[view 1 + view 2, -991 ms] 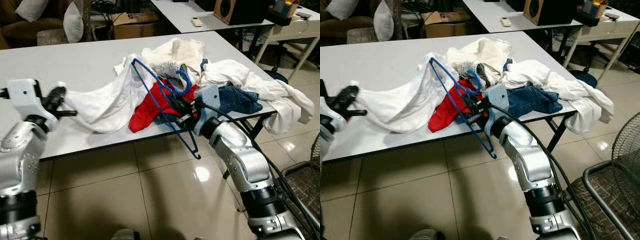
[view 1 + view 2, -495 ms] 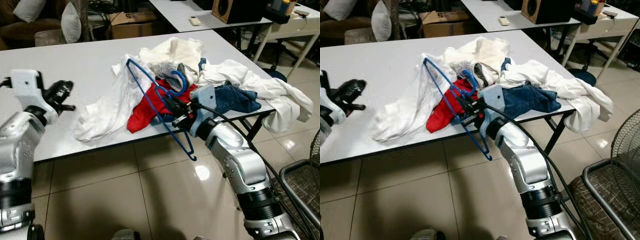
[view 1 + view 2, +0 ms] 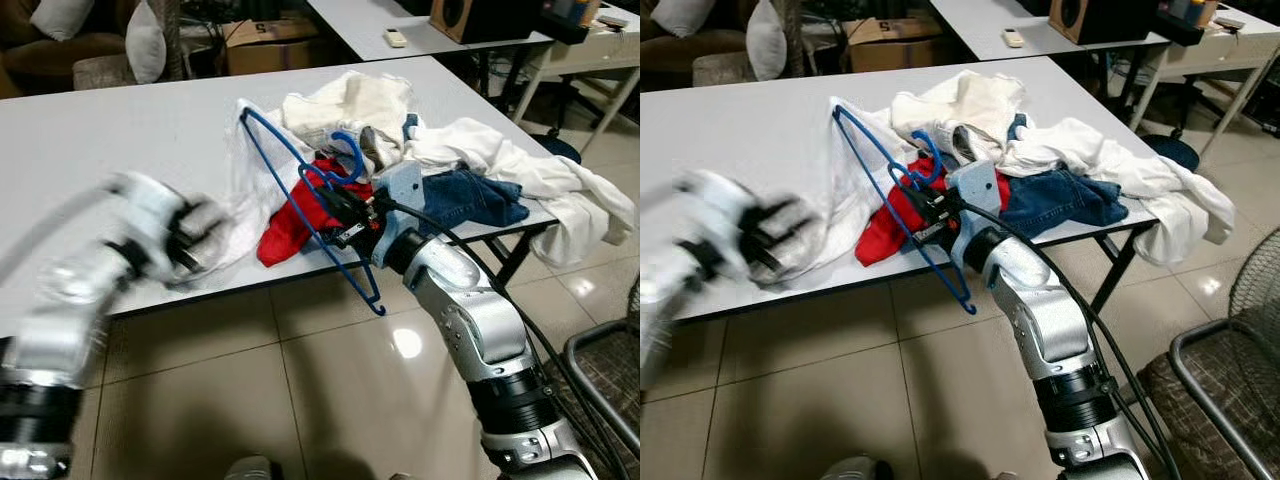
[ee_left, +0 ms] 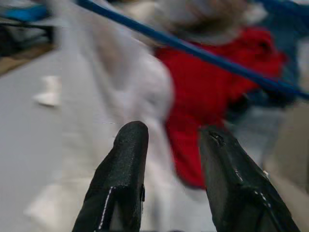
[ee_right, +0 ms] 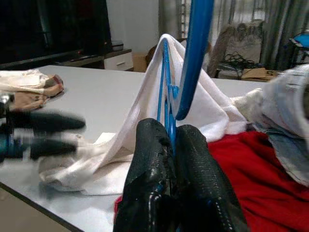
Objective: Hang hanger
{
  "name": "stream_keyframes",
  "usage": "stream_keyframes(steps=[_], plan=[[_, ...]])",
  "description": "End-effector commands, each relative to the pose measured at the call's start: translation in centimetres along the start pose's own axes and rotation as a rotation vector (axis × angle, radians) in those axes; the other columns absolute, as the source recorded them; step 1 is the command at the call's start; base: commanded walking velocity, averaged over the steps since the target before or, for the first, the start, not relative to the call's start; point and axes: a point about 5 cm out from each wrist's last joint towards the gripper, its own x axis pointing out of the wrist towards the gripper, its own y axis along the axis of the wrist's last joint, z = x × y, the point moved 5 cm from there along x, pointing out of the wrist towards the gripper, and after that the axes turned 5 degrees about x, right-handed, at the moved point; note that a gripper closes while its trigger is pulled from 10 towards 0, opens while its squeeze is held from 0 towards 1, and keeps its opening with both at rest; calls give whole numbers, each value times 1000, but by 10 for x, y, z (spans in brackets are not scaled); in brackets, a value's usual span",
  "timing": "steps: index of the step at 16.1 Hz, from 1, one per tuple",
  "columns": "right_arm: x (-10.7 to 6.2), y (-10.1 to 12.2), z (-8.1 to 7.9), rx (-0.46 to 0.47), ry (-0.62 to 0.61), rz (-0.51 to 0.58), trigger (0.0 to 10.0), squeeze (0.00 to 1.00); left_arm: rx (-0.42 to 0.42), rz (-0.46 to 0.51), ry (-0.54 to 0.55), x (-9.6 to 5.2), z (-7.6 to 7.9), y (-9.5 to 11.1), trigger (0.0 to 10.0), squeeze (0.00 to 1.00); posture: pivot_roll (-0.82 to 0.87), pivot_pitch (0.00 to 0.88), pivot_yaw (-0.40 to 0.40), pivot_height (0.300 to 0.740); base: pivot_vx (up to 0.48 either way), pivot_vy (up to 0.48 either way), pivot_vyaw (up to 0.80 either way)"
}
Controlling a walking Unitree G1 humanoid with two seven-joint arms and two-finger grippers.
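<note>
A blue hanger [image 3: 300, 190] stands tilted over the front edge of the white table [image 3: 110, 120], its lower corner hanging past the edge. My right gripper [image 3: 348, 212] is shut on the hanger's wire beneath the hook [image 5: 195, 58]. A white garment [image 3: 250, 165] drapes from the hanger's far end down onto the table. My left gripper [image 3: 208, 232], blurred by motion, is at the garment's lower end; its fingers [image 4: 128, 159] stand open with nothing between them, facing the white cloth and a red garment [image 4: 212, 92].
A heap of clothes lies beside the hanger: the red garment [image 3: 295, 220], jeans [image 3: 475, 195] and white pieces [image 3: 520, 170] spilling over the right edge. Behind are a second table [image 3: 360, 20], a cardboard box [image 3: 262, 45] and a pillow [image 3: 147, 42]. A wire frame [image 3: 610, 370] stands low right.
My left gripper let go of the white garment's stretched end, which dropped slack, then swung right toward the cloth. The right gripper carried the hanger a little left and up.
</note>
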Motion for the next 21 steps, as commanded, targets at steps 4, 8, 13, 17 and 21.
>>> stream_keyframes(steps=[4,8,13,17,21], plan=[[2,12,-3,-5,1,40,10000,0,219,-148,104,17,-2,-30,10000,0,-42,27,87,740,0,0,0],[3,16,-6,-2,-1,60,10000,0,286,-243,260,22,-21,-47,10000,0,-45,34,99,740,0,0,0],[5,19,-6,2,-3,70,10000,0,226,-230,279,29,-21,-54,4157,0,-39,36,100,740,0,0,0],[6,20,-7,-2,-1,72,10000,0,200,-220,312,32,-29,-56,0,0,-47,28,110,740,0,0,0],[3,17,-4,-2,-16,64,10000,0,172,-179,312,35,-36,-47,0,0,-54,28,120,740,0,0,0]])
